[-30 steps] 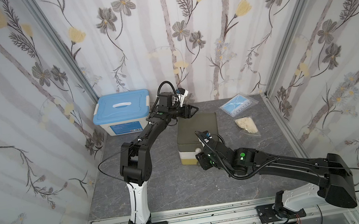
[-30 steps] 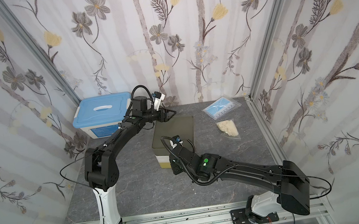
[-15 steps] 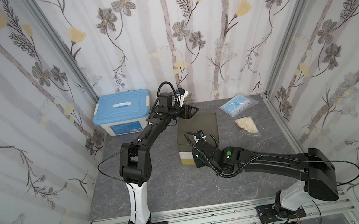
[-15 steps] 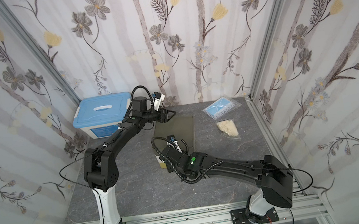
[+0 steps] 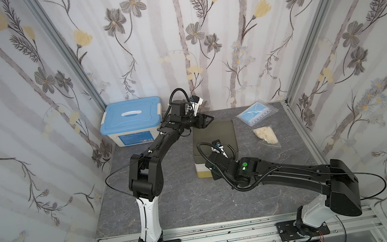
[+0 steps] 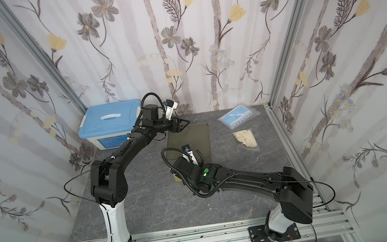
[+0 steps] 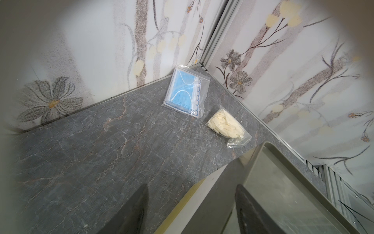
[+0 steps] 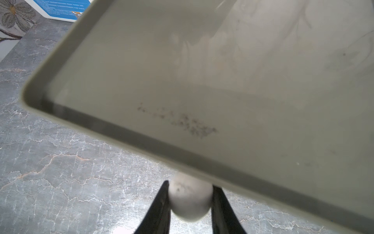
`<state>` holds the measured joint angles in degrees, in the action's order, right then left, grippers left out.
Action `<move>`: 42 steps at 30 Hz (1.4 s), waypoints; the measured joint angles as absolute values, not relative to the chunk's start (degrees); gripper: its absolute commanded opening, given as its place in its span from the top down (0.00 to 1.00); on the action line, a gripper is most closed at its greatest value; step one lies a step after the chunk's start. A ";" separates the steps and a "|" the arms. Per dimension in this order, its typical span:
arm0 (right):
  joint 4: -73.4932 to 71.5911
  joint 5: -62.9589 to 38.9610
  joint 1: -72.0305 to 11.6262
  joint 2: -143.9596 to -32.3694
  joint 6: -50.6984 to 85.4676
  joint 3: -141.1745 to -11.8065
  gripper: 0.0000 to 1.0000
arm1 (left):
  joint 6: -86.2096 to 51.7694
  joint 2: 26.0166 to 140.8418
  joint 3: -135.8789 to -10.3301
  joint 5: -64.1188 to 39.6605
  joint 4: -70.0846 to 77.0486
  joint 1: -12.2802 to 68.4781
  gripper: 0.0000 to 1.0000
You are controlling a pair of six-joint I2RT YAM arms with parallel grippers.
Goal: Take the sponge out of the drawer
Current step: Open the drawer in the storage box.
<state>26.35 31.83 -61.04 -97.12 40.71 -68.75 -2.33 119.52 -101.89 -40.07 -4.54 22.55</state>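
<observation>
Drawer unit, plastic, olive-grey top with cream front (image 5: 215, 134): centre of both top views, drawer shut. Sponge: not visible in any view; judged to be inside the closed drawer. Right gripper (image 8: 190, 184): narrow, fingers flanking and apparently touching the round white knob (image 8: 190, 200) on the drawer front. Left gripper (image 7: 192, 186): fingers apart, straddling the unit's rear corner; contact unclear. Hazards: the smooth, rounded knob may slip from a shallow pinch. The light unit may slide or tip forward with the pull if the rear brace is loose. A hard pull may bring the drawer out entirely.
</observation>
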 measured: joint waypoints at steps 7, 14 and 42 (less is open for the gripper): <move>26.89 33.12 -60.73 -95.55 40.95 -67.44 0.75 | -2.37 119.63 -102.04 -40.27 -4.93 22.57 0.31; 26.33 34.65 -61.56 -93.89 42.26 -65.43 0.75 | -3.22 120.81 -103.44 -41.28 -4.93 22.63 0.31; 36.40 40.53 -76.73 -97.32 51.13 -68.55 0.73 | -4.99 124.53 -107.00 -42.09 -1.56 22.68 0.31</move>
